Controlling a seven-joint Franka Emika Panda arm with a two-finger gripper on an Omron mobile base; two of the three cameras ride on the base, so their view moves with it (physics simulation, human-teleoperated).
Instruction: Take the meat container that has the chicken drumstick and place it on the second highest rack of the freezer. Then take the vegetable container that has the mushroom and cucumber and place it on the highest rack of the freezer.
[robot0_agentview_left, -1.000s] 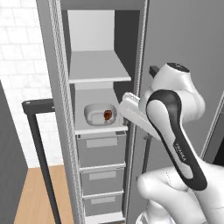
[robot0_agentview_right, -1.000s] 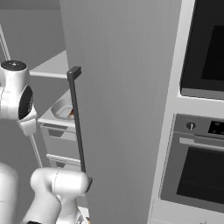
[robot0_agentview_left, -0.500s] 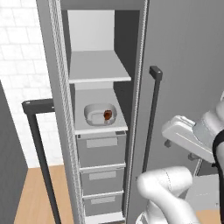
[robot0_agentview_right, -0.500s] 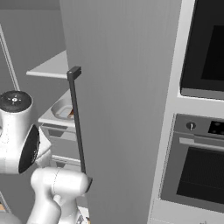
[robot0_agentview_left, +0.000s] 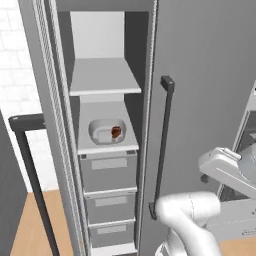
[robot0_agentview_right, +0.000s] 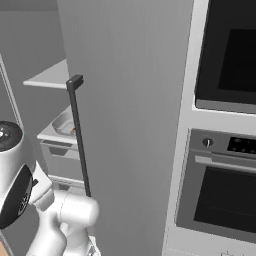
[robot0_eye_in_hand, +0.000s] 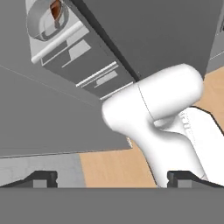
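Fingers (robot0_eye_in_hand: 112, 177) stood spread wide and released, holding nothing, their two dark tips showing at the bottom corners of the hand view above a strip of wooden floor (robot0_eye_in_hand: 109, 168). Well apart from them, up in the far corner of that view, lay the meat container (robot0_eye_in_hand: 43, 19), a pale rounded tray with the chicken drumstick (robot0_eye_in_hand: 55, 8) inside it. In the left base view the same meat container (robot0_agentview_left: 107, 131) sat on the lower of the two flat shelves of the freezer (robot0_agentview_left: 100, 125), toward the middle of that shelf (robot0_agentview_left: 107, 145), with the reddish-brown drumstick (robot0_agentview_left: 116, 132) lying toward the tray's right end. The shelf above (robot0_agentview_left: 102, 80) was pale grey and flat. Beneath the lower shelf three grey drawers (robot0_agentview_left: 109, 172) were stacked down to the floor. A closed door (robot0_agentview_left: 200, 90) stood to the right of the compartment, tall and grey, with a black bar handle (robot0_agentview_left: 164, 145) running down it; another black bar handle (robot0_agentview_left: 30, 170) showed at the left edge. White tiled wall (robot0_agentview_left: 15, 65) showed behind on the left, and wooden floor (robot0_agentview_left: 27, 230) below. In the right base view the grey door (robot0_agentview_right: 130, 125) stood in the foreground with its black handle (robot0_agentview_right: 80, 135), the container's rim (robot0_agentview_right: 65, 125) peeped past it on the shelf, and an oven tower (robot0_agentview_right: 225, 150) with dark glass fronts stood to the right.
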